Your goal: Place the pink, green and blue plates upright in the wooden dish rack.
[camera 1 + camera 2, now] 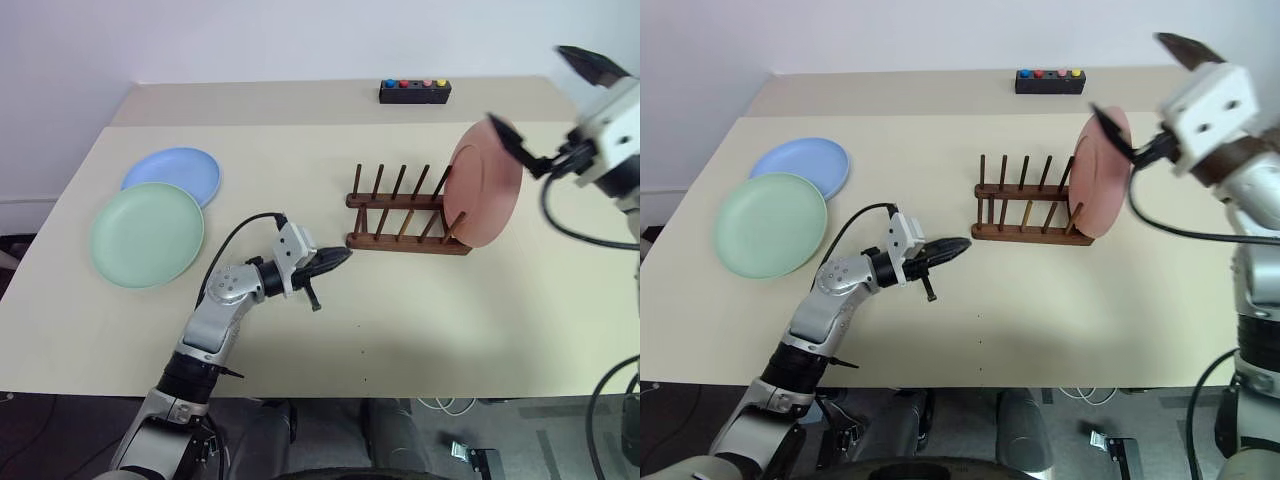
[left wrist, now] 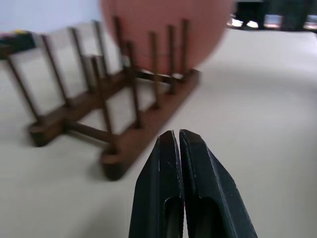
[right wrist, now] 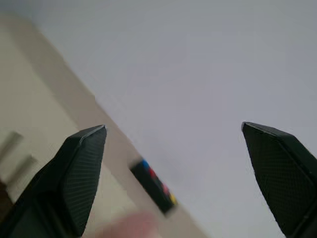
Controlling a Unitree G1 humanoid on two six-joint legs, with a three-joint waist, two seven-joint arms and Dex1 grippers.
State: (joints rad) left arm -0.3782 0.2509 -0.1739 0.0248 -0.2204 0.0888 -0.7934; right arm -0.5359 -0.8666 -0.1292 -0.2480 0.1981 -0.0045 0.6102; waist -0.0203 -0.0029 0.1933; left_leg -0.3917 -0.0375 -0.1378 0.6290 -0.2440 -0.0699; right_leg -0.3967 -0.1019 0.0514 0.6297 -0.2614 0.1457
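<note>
On the tan table (image 1: 420, 330), the green plate (image 1: 147, 234) and blue plate (image 1: 175, 174) lie flat at far left, still to be racked, while the pink plate (image 1: 486, 194) stands in the right end of the wooden dish rack (image 1: 408, 213). It leans in the end slot and could tip out rightward if the rack is nudged. The right gripper (image 1: 560, 105) hangs wide and empty beside it, the left gripper (image 1: 330, 262) is pinched closed just near the rack's left end, and no writing is readable anywhere.

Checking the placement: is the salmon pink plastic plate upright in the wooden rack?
Upright. The salmon pink round plastic plate stands on edge in the end slot of the dark brown wooden peg rack, leaning slightly.
</note>
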